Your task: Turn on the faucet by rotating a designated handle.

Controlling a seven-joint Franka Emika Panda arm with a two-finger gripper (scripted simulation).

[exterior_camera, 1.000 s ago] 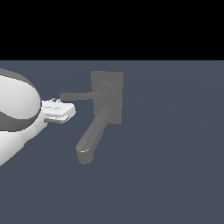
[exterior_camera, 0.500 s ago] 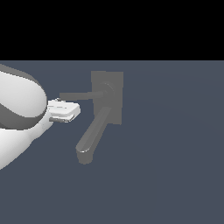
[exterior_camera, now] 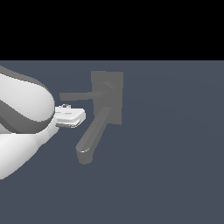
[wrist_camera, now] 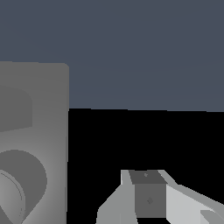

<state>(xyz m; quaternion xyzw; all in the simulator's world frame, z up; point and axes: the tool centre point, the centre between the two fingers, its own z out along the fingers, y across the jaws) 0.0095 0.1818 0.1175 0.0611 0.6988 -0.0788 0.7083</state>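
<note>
Honestly, with the hand (exterior_camera: pixel 75 117), whose opening I cannot tell, hanging just below the handle (exterior_camera: pixel 78 96) that juts from the faucet (exterior_camera: pixel 106 97) toward the exterior view's left, it might knock the thick spout (exterior_camera: pixel 91 139) instead.

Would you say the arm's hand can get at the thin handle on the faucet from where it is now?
Probably yes. In the exterior view the hand sits just below the handle and beside the spout, with nothing between hand and handle. Depth is uncertain from this view.
</note>
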